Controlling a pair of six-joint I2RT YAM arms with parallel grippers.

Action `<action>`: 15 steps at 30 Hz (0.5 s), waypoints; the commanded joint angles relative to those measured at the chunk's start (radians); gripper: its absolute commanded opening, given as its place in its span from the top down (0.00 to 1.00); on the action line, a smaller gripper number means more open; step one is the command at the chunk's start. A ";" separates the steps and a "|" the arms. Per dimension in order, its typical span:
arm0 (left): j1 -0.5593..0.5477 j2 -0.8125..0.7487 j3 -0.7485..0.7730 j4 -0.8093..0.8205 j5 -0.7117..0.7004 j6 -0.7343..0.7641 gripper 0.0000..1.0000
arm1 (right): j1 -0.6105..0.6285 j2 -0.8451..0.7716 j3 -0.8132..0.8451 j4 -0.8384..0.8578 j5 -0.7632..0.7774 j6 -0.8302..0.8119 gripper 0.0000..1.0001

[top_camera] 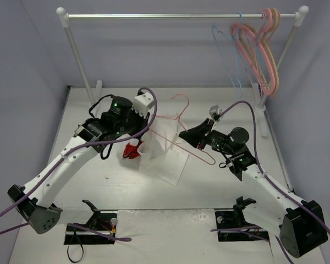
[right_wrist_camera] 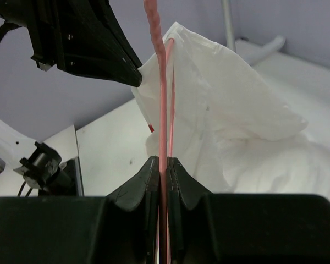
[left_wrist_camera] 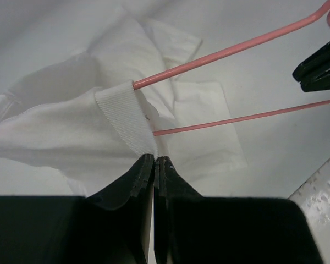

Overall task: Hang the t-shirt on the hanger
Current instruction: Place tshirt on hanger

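Observation:
The white t-shirt [top_camera: 168,159] is bunched on the table, with a bit of its red print [top_camera: 133,149] showing at the left. My left gripper [top_camera: 149,128] is shut on the shirt's ribbed collar [left_wrist_camera: 124,118] and holds it lifted. The pinkish-red wire hanger [top_camera: 198,155] has one end pushed inside the collar; two of its wires [left_wrist_camera: 236,48] run into the neck opening. My right gripper [top_camera: 185,133] is shut on the hanger wire [right_wrist_camera: 164,99] near the neck. In the right wrist view, the shirt [right_wrist_camera: 236,110] hangs over the hanger's far end beside the left gripper's fingers [right_wrist_camera: 129,71].
A clothes rail [top_camera: 181,16] spans the back of the table on two uprights. A thin pale blue hanger [top_camera: 223,44] and a bunch of thicker pink and peach hangers [top_camera: 261,49] hang at its right end.

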 commanded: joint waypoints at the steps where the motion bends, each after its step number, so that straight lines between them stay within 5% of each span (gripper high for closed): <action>1: -0.006 -0.039 -0.073 0.142 0.091 -0.044 1.00 | 0.006 -0.043 -0.065 0.212 0.010 0.040 1.00; 15: -0.061 -0.010 -0.141 0.236 0.137 -0.116 1.00 | 0.132 0.057 -0.141 0.365 0.129 0.030 1.00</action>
